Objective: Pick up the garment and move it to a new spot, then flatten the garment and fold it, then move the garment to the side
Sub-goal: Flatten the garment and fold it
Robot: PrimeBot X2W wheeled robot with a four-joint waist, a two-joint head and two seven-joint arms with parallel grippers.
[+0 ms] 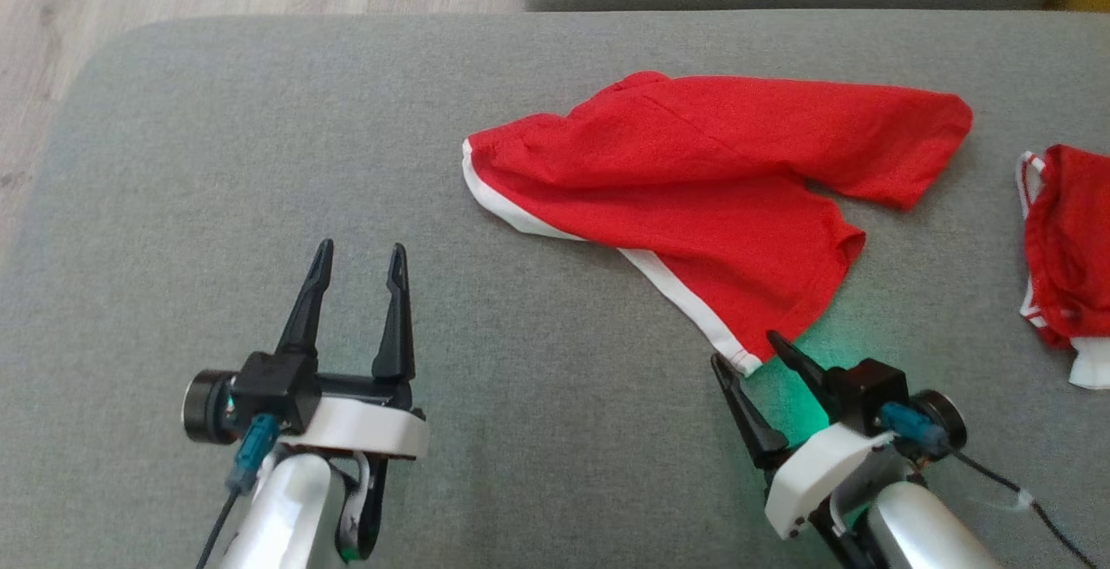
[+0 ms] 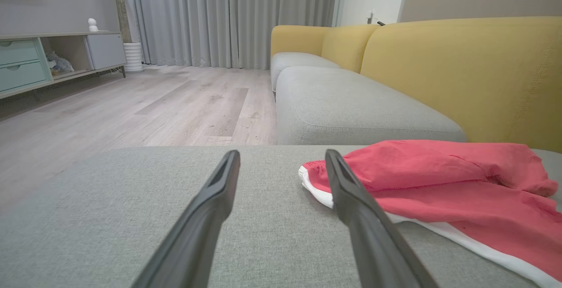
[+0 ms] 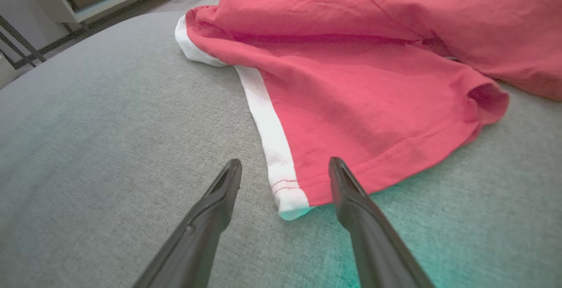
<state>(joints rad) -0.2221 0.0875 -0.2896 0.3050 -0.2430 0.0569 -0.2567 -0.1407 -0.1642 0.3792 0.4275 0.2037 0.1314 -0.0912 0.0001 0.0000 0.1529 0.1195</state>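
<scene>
Garment, red with a white stripe along one side, lies loosely spread on the grey cushion, right of its middle and nearer the far edge than the near one. One leg points toward the cushion's right edge; the other runs down toward me, ending in a hemmed corner. My right hand is at that corner with both fingers spread wide and nothing gripped. The white-striped tip of the hem sits between the two fingertips, and I cannot tell whether they touch the cloth. A green glow falls on the cushion there. My left hand hangs over the near left part of the cushion, fully open and empty, well apart from the garment. A second red piece lies at the cushion's right edge.
</scene>
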